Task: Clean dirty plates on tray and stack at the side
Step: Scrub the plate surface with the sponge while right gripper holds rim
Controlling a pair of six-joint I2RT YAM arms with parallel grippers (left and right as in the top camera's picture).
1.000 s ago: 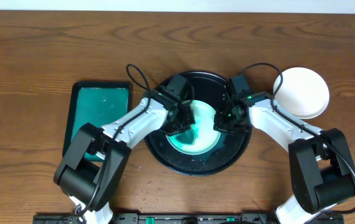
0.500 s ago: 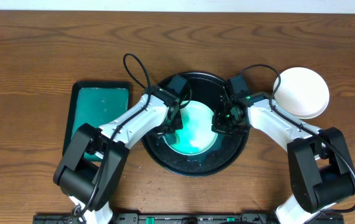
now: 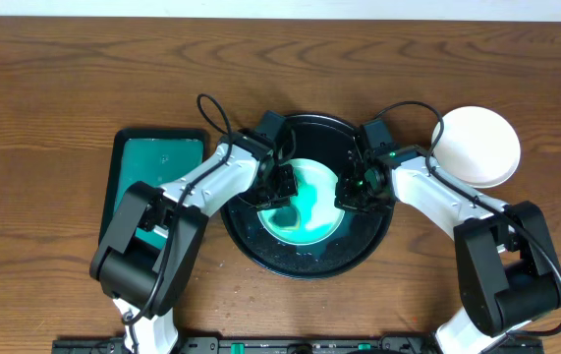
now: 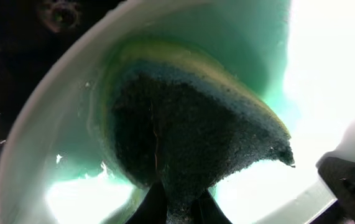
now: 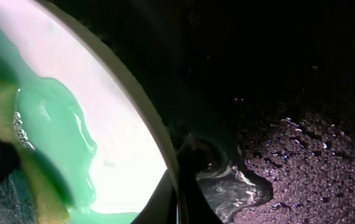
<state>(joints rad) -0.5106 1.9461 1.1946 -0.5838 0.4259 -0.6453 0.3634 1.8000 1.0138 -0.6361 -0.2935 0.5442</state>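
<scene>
Left gripper (image 3: 282, 184) has barely moved on the mint-green plate (image 3: 314, 218) since half a second ago, while the right gripper (image 3: 352, 189) hasn't budged. Left jaws are clenched on the sponge, which presses flat on the plate, and right jaws are pinched on that plate's right rim, with the plate sitting inside the black tray (image 3: 305, 264) at frame centre. White plate (image 3: 476, 146) sits on the counter (image 3: 54, 79) just right of the tray, and the green rectangular tray (image 3: 157, 162) is off to the left.
</scene>
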